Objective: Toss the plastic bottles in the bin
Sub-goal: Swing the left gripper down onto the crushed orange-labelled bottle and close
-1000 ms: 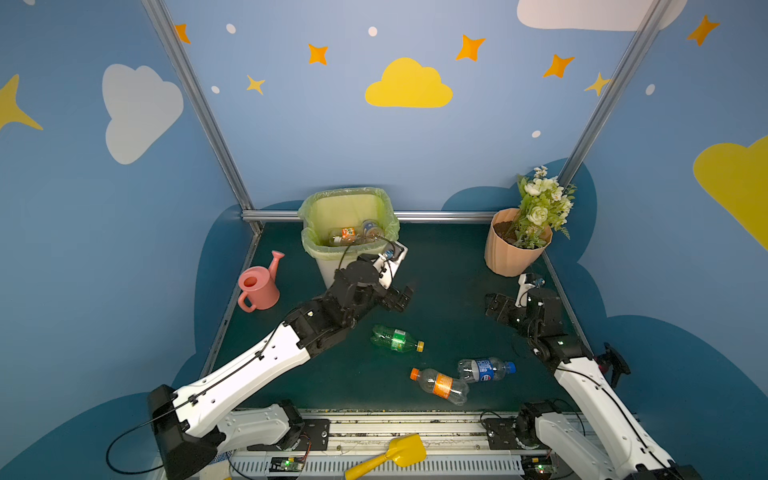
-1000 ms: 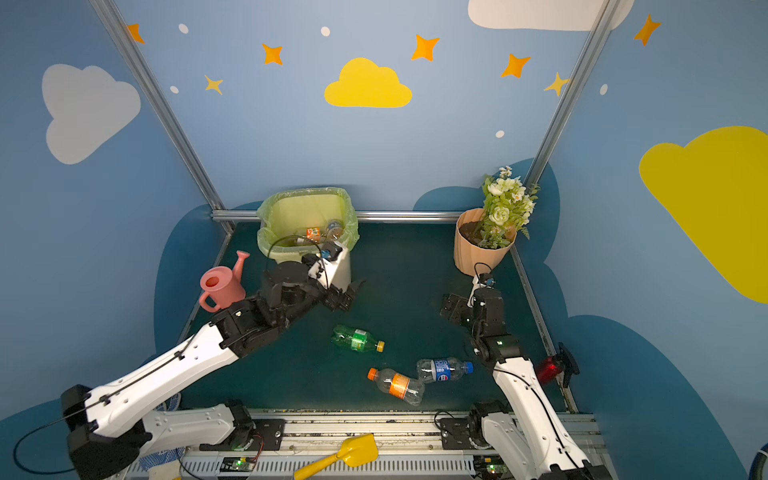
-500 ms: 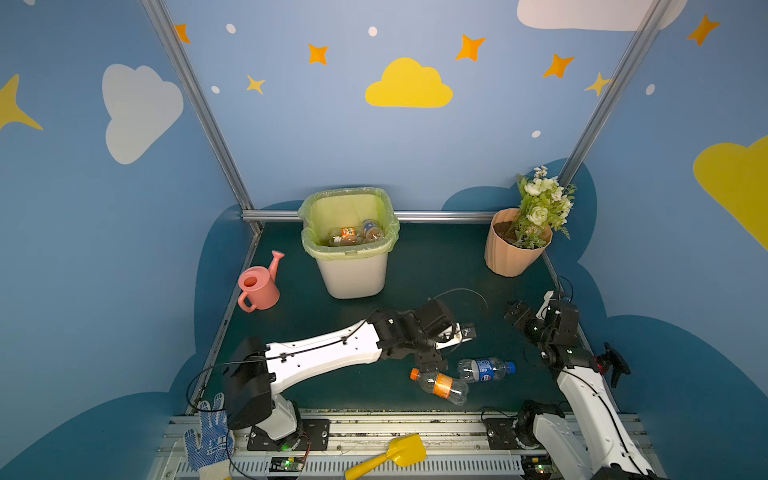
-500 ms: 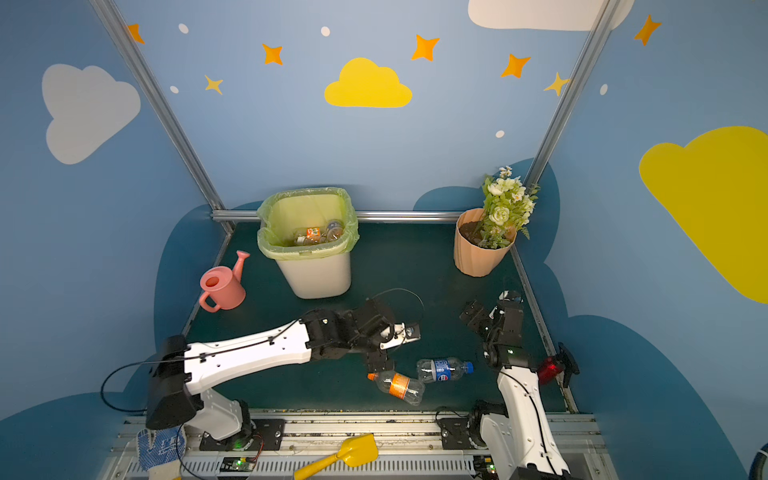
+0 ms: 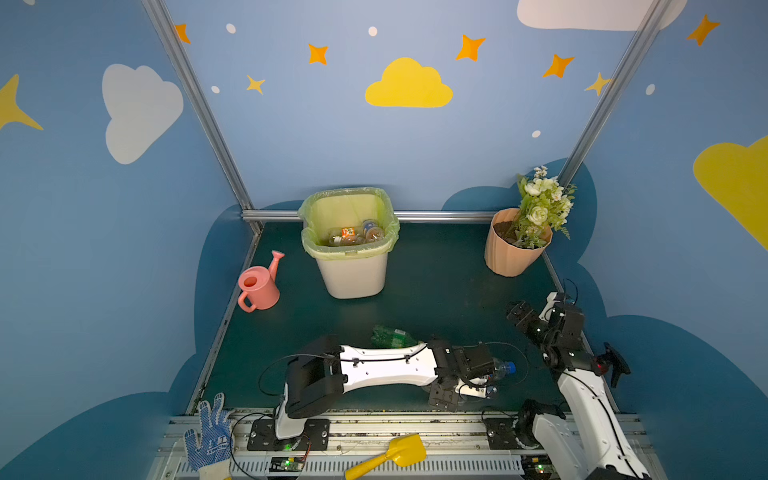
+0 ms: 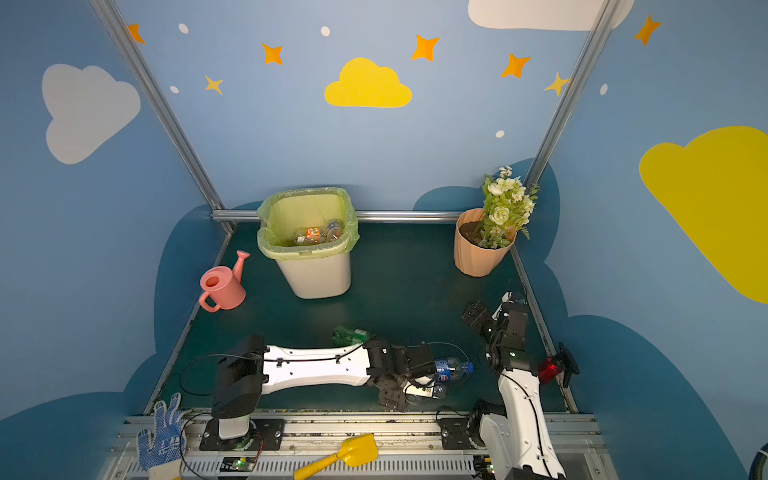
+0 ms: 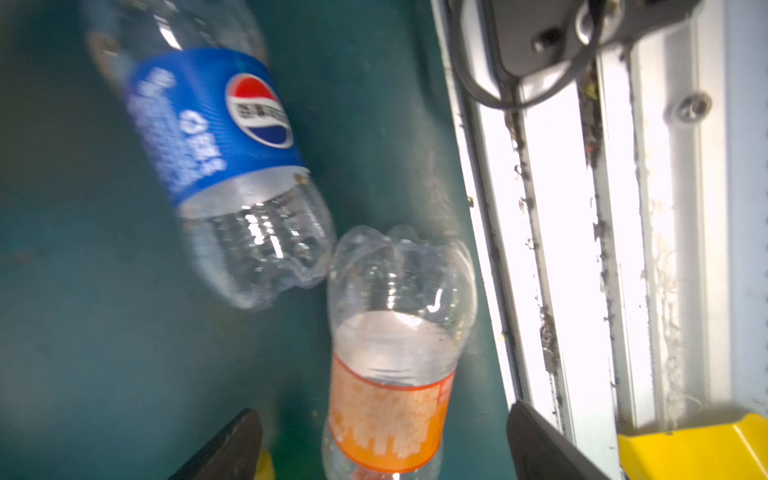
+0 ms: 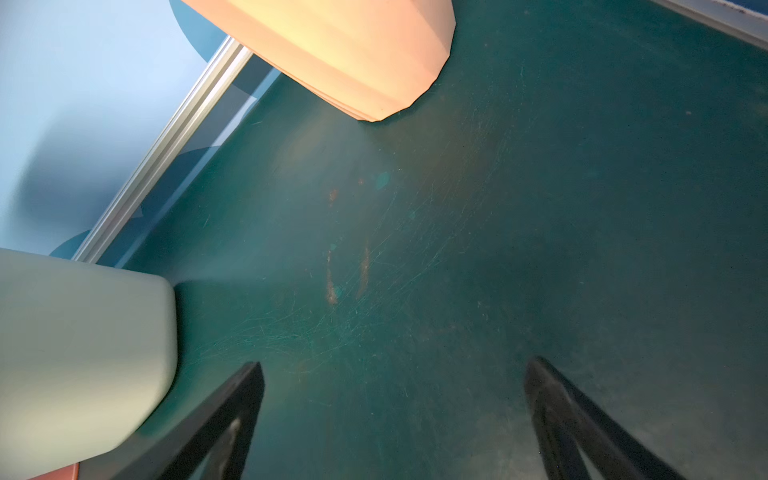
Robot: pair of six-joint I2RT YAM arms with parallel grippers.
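Dark green mat point(image 5: 436, 291) floors the blue booth point(image 5: 374, 158). Left gripper point(image 7: 381, 409) is spread astride a clear orange-labelled bottle point(image 7: 390, 374); right gripper point(image 8: 395, 361) is spread, empty.

Left arm point(image 5: 386, 368): white waisted shell, small dark screws, thin black cable clipped along top.
Left arm joints point(image 5: 311, 382): bulky black housings.
Right arm point(image 5: 590, 403): white shell, black joints, thin black cable.
Left gripper point(image 7: 382, 413): black fingers, tapered.
Right gripper point(image 8: 395, 363): black tapered fingers.
Bases point(image 5: 286, 432): black plates, silver bolt heads.
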